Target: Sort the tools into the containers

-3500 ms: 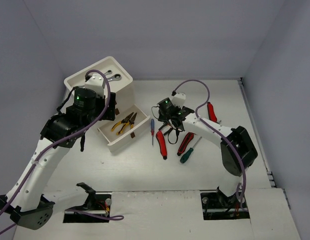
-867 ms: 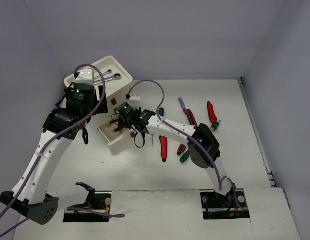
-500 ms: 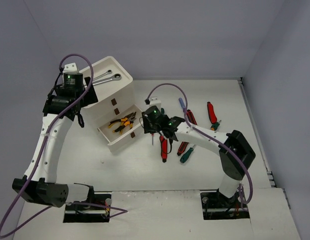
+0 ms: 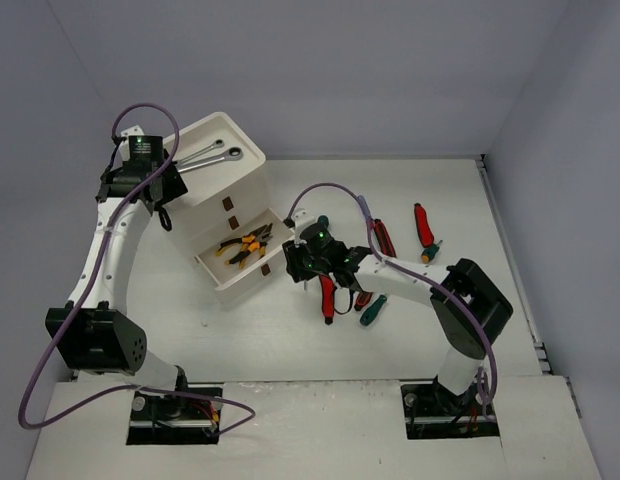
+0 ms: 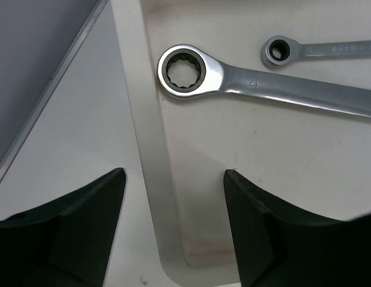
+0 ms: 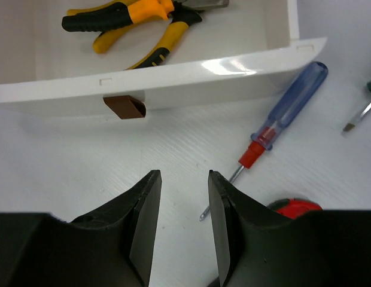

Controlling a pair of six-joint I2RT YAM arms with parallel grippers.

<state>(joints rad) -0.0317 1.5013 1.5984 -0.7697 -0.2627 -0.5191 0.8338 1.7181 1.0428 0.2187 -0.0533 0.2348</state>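
The white drawer box (image 4: 222,190) has two silver ratchet wrenches (image 4: 208,156) in its top tray. My left gripper (image 4: 160,188) is open and empty over the tray's left corner. In the left wrist view it (image 5: 173,172) straddles the tray rim (image 5: 151,149), below the big wrench (image 5: 191,73) and the small one (image 5: 281,51). One drawer (image 4: 252,282) stands pulled out with yellow-black pliers (image 4: 246,245) in it. My right gripper (image 4: 298,265) is open and empty at the drawer's right front. The right wrist view shows it (image 6: 183,174) above bare table, near a blue screwdriver (image 6: 287,101).
Loose tools lie right of the drawer: a red handle (image 4: 327,295), red-black pliers (image 4: 366,290), green screwdrivers (image 4: 372,311) (image 4: 322,222), red cutters (image 4: 422,224) and a blue-handled driver (image 4: 366,208). The drawer's brown tab (image 6: 125,107) faces my right gripper.
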